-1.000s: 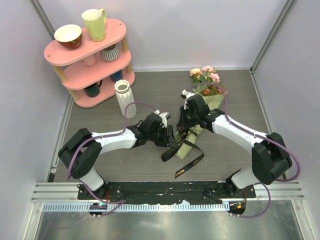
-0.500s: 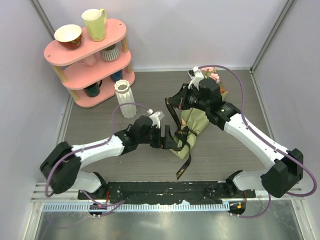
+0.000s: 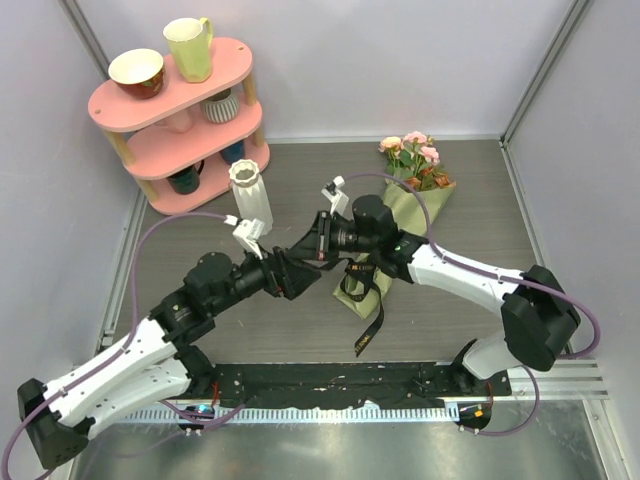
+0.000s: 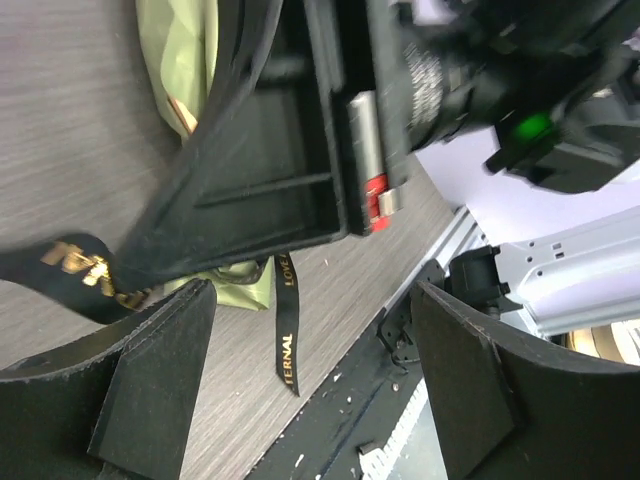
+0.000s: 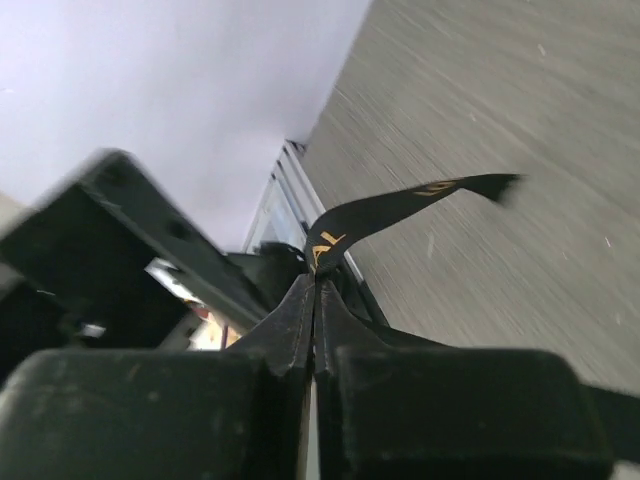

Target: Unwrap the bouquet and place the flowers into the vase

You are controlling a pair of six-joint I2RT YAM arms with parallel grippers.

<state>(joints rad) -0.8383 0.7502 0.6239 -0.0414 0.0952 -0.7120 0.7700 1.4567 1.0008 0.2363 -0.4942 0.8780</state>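
Observation:
The bouquet (image 3: pixel 392 232) lies on the table in olive-green paper, its pink and peach flowers (image 3: pixel 414 158) pointing to the back right. Its black ribbon (image 3: pixel 371 325) with gold lettering trails toward the front edge. My right gripper (image 3: pixel 319 236) is shut on a stretch of that ribbon (image 5: pixel 400 205), left of the bouquet; the strip comes out from between the closed fingertips (image 5: pixel 316 285). My left gripper (image 3: pixel 300 272) faces it from the left, open and holding nothing (image 4: pixel 310 390). A ribbon end (image 4: pixel 285 335) and the paper (image 4: pixel 185 50) lie ahead of it. The white ribbed vase (image 3: pixel 251 196) stands upright at the back left.
A pink three-tier shelf (image 3: pixel 150 150) with a yellow-green mug (image 3: pixel 189 48), a bowl (image 3: pixel 136 72) and cups stands at the back left, next to the vase. The black mounting rail (image 3: pixel 330 378) runs along the near edge. Walls close in both sides.
My left gripper has opened and moved up and to the left, close to the ribbon in my right gripper. My right gripper has swung left from above the bouquet, still pinching the ribbon.

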